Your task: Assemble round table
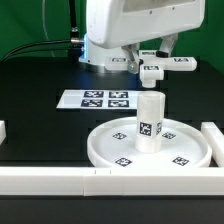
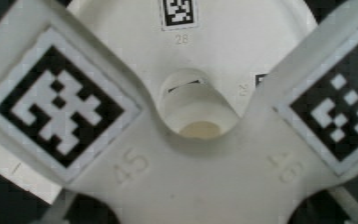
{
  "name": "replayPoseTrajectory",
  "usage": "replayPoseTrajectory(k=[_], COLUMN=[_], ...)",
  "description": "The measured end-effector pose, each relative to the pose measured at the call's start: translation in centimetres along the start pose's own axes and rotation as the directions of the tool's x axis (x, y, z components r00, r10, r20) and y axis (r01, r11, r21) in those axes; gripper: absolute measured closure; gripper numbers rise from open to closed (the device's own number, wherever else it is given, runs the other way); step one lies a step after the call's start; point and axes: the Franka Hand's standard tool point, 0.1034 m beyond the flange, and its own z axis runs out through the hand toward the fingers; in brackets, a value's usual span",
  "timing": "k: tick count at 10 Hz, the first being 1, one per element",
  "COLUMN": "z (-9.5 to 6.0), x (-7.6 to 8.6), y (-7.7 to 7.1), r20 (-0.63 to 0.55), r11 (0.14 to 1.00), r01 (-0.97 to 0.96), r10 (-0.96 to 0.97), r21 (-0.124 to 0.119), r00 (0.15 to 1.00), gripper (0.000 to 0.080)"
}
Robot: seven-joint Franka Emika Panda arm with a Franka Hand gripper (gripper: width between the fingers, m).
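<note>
The round table's white disc (image 1: pixel 150 150) lies on the table near the front. Its tagged white post (image 1: pixel 150 121) stands upright on the central hub. My gripper (image 1: pixel 146 62) is above the post, holding up a white tagged cross-shaped foot piece (image 1: pixel 168 67). In the wrist view this piece (image 2: pixel 194 60) fills the frame, with the post showing between two of its arms and large tags on its arms. It lies between my gripper's (image 2: pixel 194 212) jaws. Only thin strips of the fingers (image 2: pixel 44 200) show beside it.
The marker board (image 1: pixel 100 98) lies flat behind the disc. White border rails run along the front (image 1: pixel 60 180) and the exterior view's right (image 1: pixel 212 140). A short white block (image 1: pixel 3 130) sits at the exterior view's left edge.
</note>
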Motion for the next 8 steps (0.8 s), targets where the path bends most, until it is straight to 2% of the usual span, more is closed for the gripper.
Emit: replayPoseTrajectory(k=[8], z=[1.21], x=[-0.17], y=[-0.12], r20=[0.015], r11=[1.000], r01=[0.002], r10=[-0.002], r21=[0.011], r00=[1.000], gripper=[0.0353])
